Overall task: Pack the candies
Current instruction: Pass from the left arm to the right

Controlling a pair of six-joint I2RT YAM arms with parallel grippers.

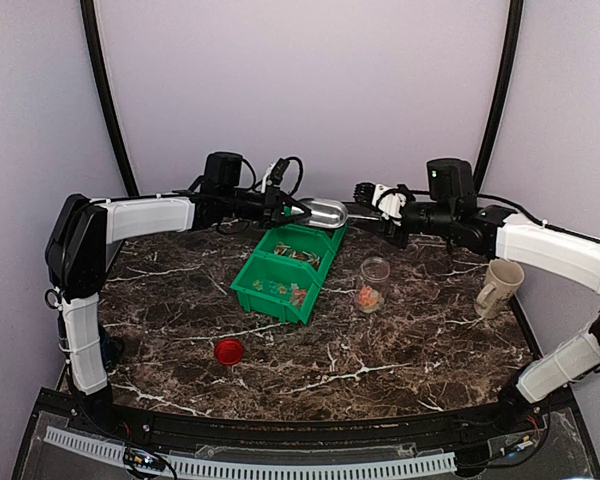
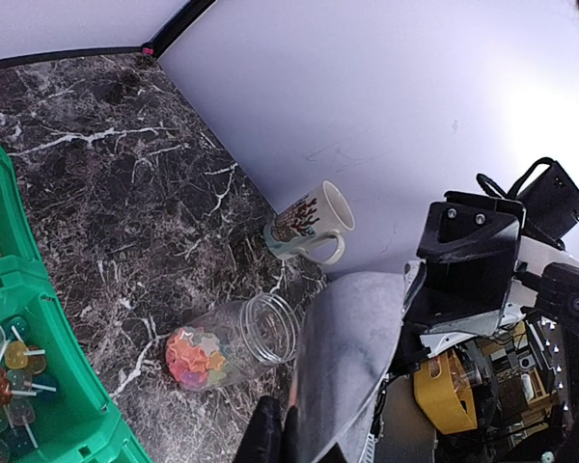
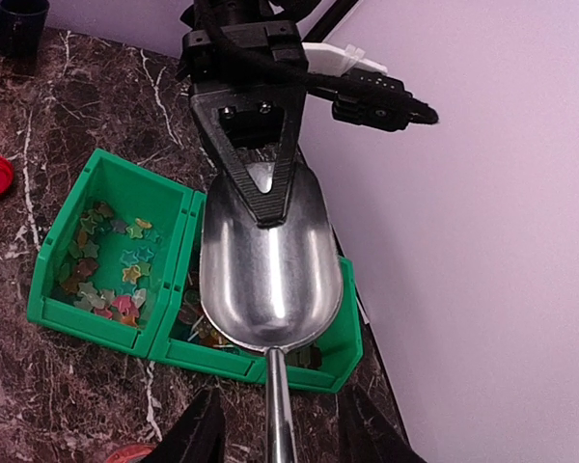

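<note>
Though few candies [image 1: 368, 298] fill the jar [image 1: 375, 272], most lie in the bin [image 1: 263, 296] at the tabletop's [image 1: 410, 350] far edge; left gripper [image 3: 268, 198] pinches the empty scoop [image 3: 270, 280], right gripper [image 3: 280, 436] spread.

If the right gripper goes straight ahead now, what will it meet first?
Probably the metal scoop, held by the left gripper: its handle lies between the open fingers of the right gripper.

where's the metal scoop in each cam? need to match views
Top external: scoop upper centre, above far end of green bin.
Left wrist: scoop a grey blur, bottom centre; green bin at left edge.
Right wrist: scoop fills centre, green bin beneath it.
Shared landmark: the green bin.
</note>
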